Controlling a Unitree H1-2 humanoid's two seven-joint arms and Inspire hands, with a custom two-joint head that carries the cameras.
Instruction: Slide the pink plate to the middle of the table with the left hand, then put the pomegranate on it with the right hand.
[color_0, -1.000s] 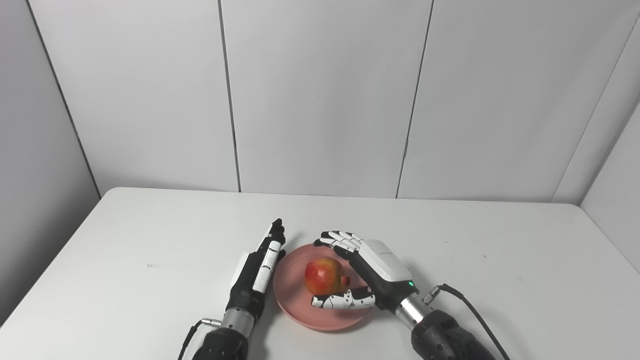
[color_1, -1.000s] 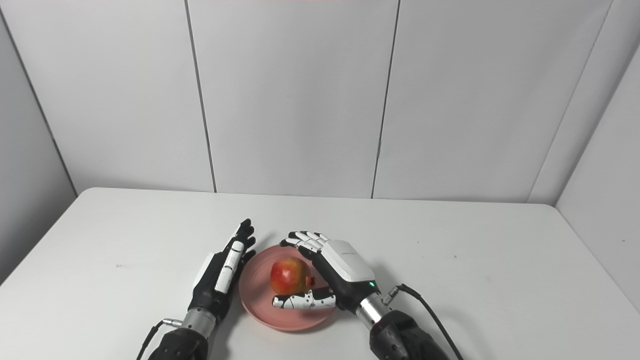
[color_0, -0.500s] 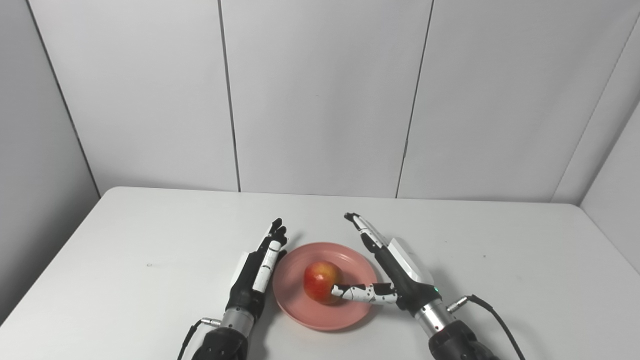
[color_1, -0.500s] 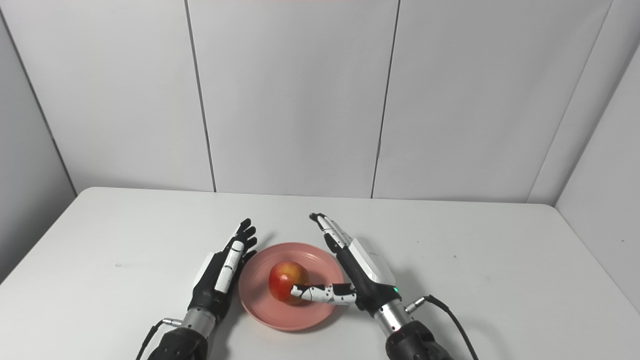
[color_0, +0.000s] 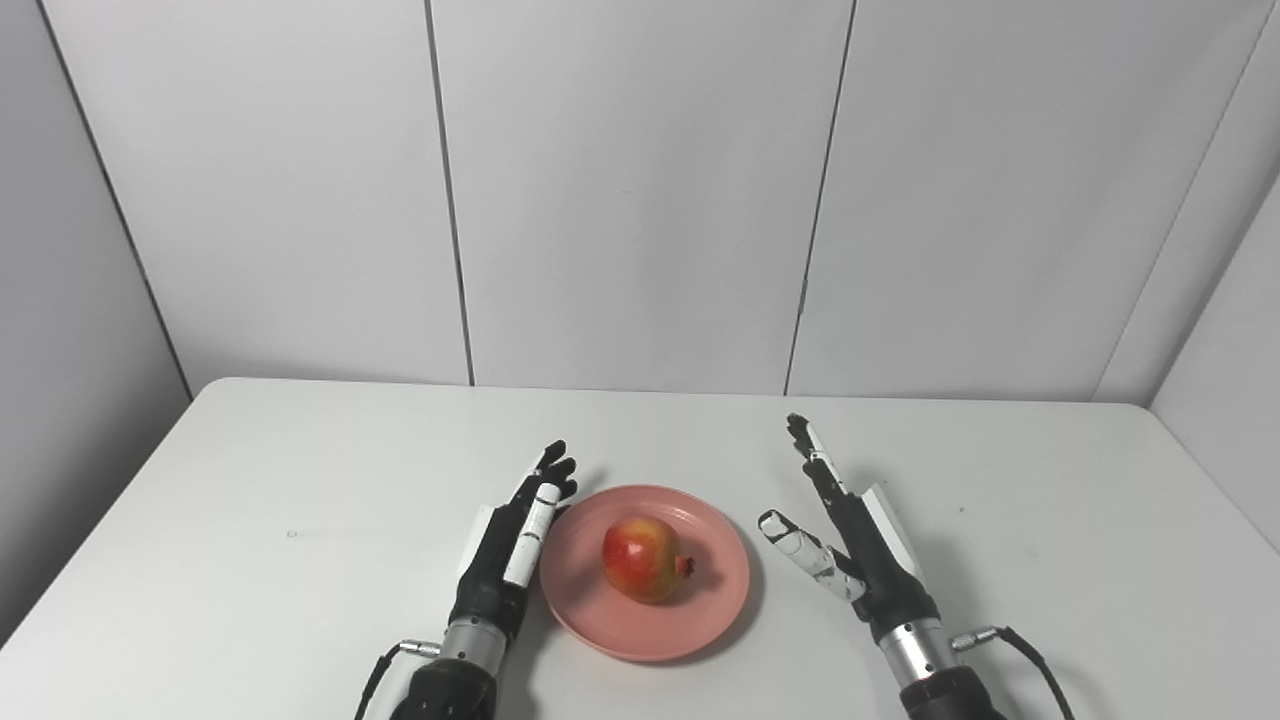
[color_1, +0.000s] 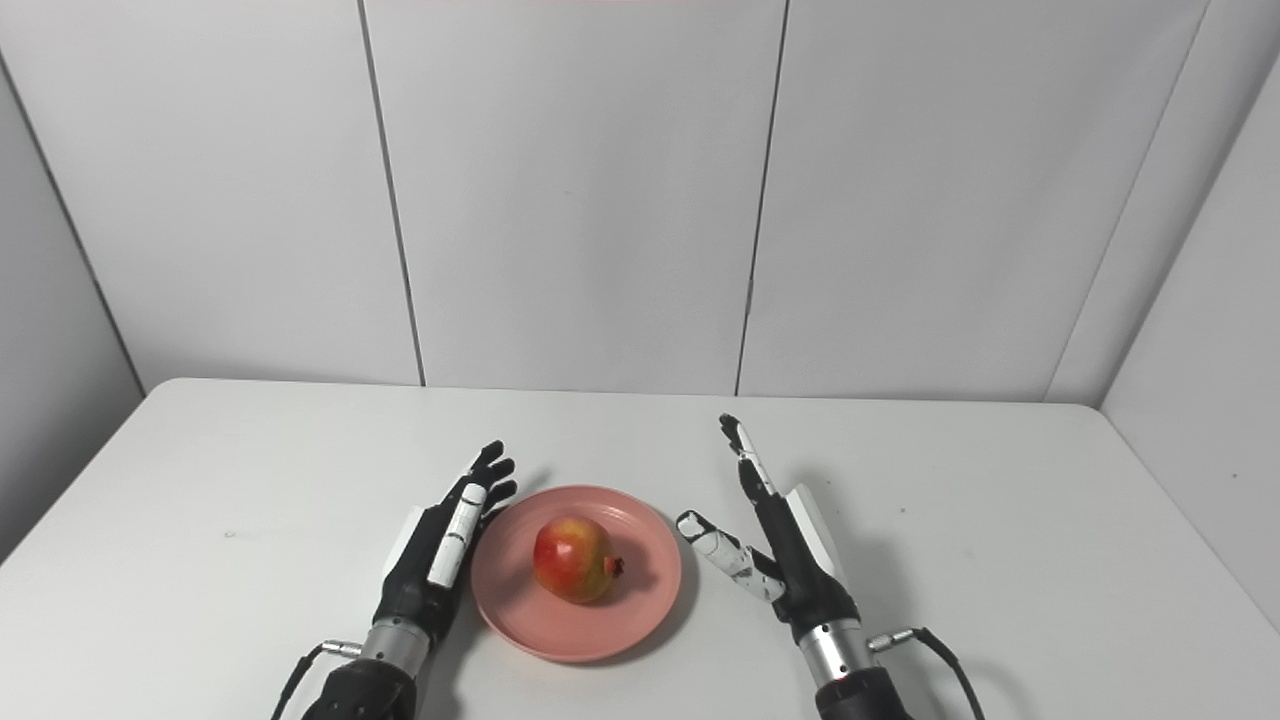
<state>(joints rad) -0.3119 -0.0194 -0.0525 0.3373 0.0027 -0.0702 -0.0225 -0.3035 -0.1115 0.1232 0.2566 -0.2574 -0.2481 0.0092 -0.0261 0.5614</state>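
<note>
A pink plate (color_0: 716, 596) lies on the white table near its front middle. A red and yellow pomegranate (color_0: 641, 558) rests on the plate, its crown pointing right. My left hand (color_0: 510, 545) is open, fingers straight, lying along the plate's left rim. My right hand (color_0: 850, 535) is open and empty, to the right of the plate and apart from it, thumb pointing toward the plate. In the right eye view the plate (color_1: 640, 610), the pomegranate (color_1: 572, 559), the left hand (color_1: 440, 550) and the right hand (color_1: 785, 545) stand the same way.
The white table (color_0: 250, 500) reaches back to grey wall panels. A cable (color_0: 1035, 660) runs from my right wrist at the bottom edge.
My right hand let go of the pomegranate, opened, and moved right, off the plate. The pomegranate stays on the plate. The left hand has not moved. The camera shifted slightly.
</note>
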